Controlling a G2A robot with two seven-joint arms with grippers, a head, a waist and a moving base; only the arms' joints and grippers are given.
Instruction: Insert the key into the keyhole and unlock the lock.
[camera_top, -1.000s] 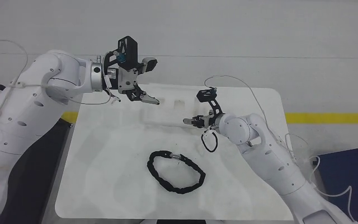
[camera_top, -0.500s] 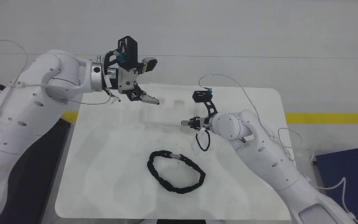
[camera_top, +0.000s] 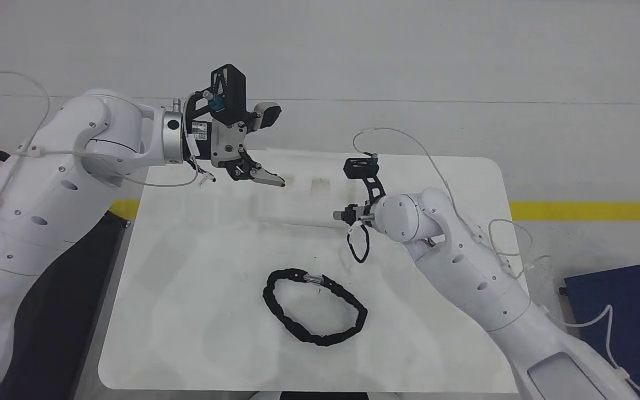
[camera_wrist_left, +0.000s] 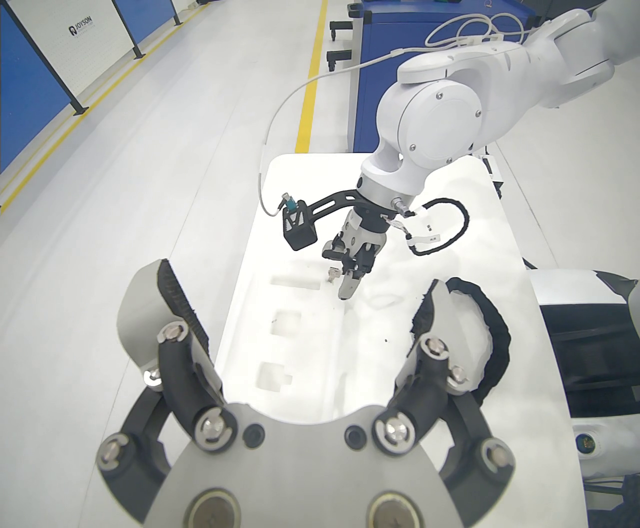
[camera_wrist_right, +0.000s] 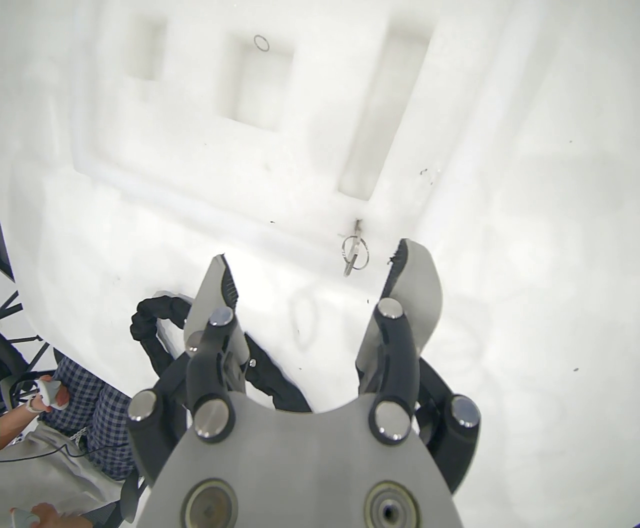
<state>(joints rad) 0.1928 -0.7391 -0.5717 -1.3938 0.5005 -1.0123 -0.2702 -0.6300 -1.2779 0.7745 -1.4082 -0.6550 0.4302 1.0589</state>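
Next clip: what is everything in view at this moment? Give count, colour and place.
table: one, white, under everything
foam tray: one, white, three recesses, on the far part of the table
key: one, metal, on a ring, standing upright by the end of the tray's long recess
small ring: one, grey, in the square recess
chain lock: one, black, looped on the table nearer the robot than the tray
left gripper: one, grey and black, fingers open, held above the table's far edge, away from the key
right gripper: one, grey and black, fingers open, close by the key, not holding it
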